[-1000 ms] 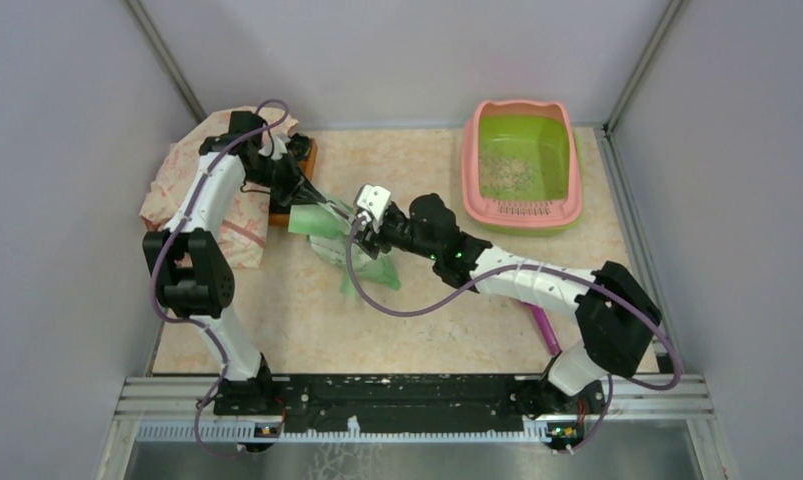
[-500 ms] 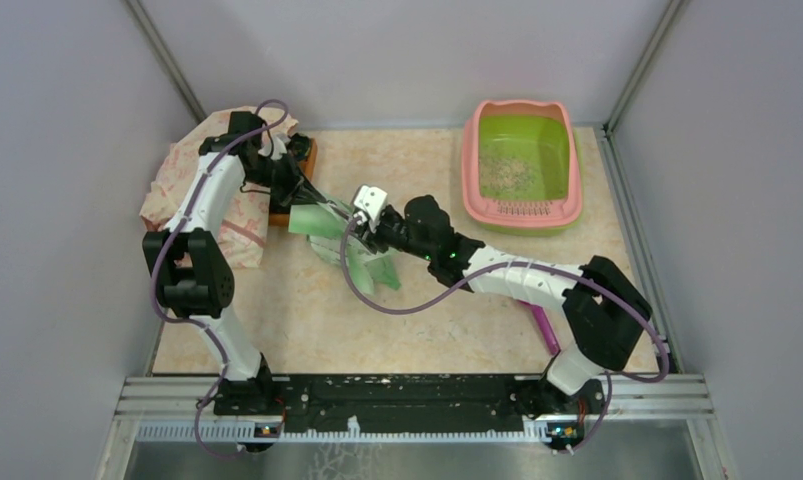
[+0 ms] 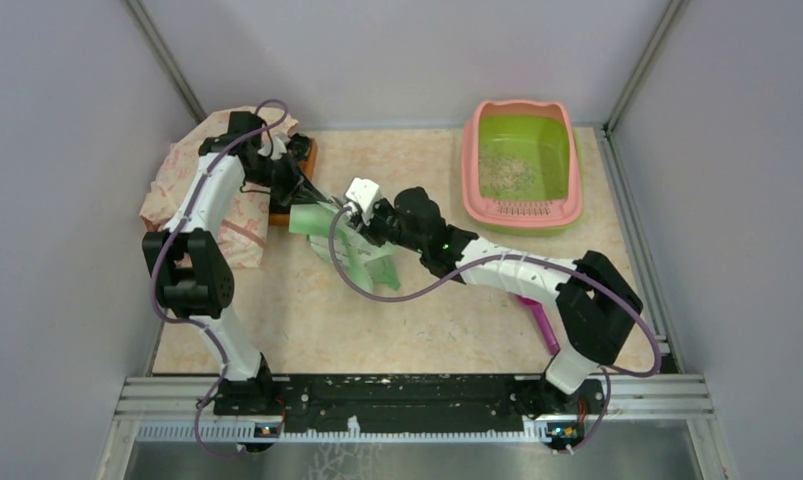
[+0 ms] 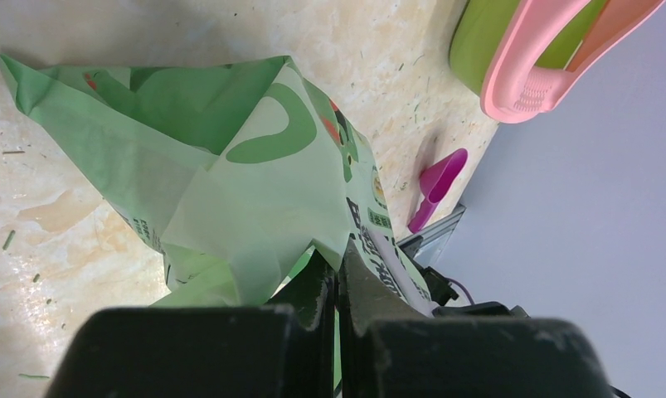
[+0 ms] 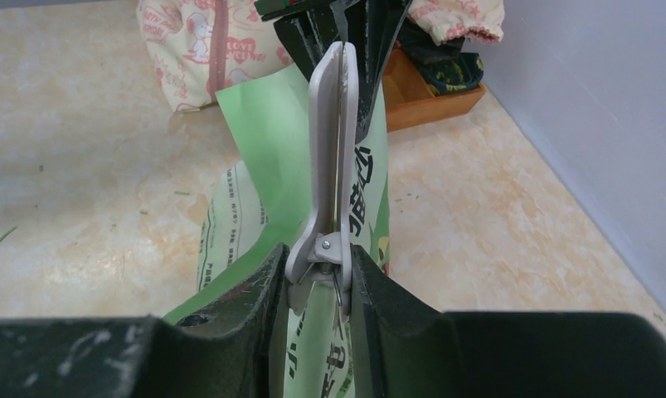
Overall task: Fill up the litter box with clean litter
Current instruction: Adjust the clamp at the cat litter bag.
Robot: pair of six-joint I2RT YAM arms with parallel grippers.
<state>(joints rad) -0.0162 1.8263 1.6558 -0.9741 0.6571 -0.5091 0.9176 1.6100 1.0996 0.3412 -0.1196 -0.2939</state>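
Right wrist view: your right gripper [image 5: 319, 269] squeezes scissors [image 5: 333, 124], blades running straight ahead over bag [image 5: 259, 133] toward left gripper [image 4: 338, 264], clamped on bag.

Green bag [image 4: 246, 199] mid-table, scissors [image 5: 333, 149] at its edge, magenta scoop [image 4: 439, 181] R

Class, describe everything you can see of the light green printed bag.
The bag is thin, crinkled, light green film that looks like plastic, printed with darker green shapes, red marks and black text. It sits crumpled in the middle of the table, with one edge pinched in the shut left hand. The right hand holds pale, closed scissors at its upper edge. Whether the bag is cut open cannot be told.
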